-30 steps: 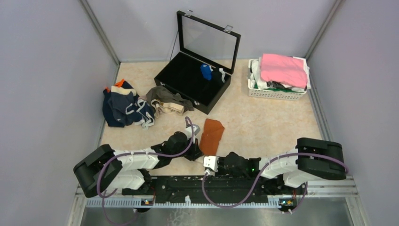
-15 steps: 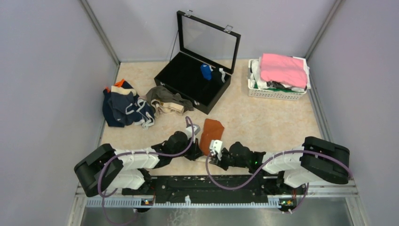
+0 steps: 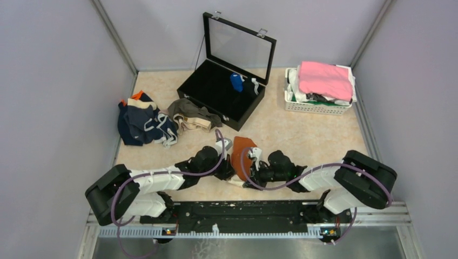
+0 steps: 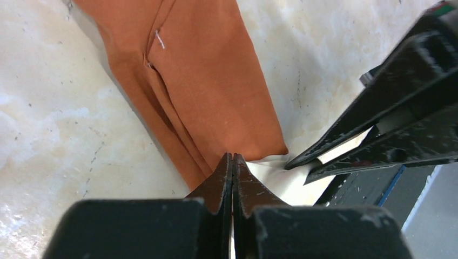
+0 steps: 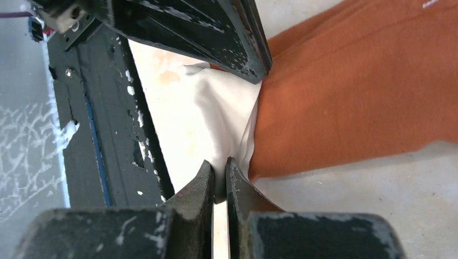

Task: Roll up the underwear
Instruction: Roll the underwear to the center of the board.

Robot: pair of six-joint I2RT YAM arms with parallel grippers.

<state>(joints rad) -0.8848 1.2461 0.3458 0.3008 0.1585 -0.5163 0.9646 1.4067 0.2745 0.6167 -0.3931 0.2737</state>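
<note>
Between grey walls (image 3: 54, 81), on the mottled beige table (image 3: 302, 140), rust-orange underwear (image 3: 241, 154) lies near the front edge; left gripper (image 4: 232, 157) and right gripper (image 5: 219, 164) each pinch its white end.

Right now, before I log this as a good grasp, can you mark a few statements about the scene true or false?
1. The left hand and the right hand are both shut on the near end of the rust-orange underwear. True.
2. The black case is closed. False: its lid stands open.
3. A pink cloth lies on top of the white basket. True.
4. The olive-brown underwear is in the basket. False: it lies on the table beside the navy underwear, left of the case.
5. The rust-orange underwear is rolled up. False: it lies as a flat folded strip.
</note>
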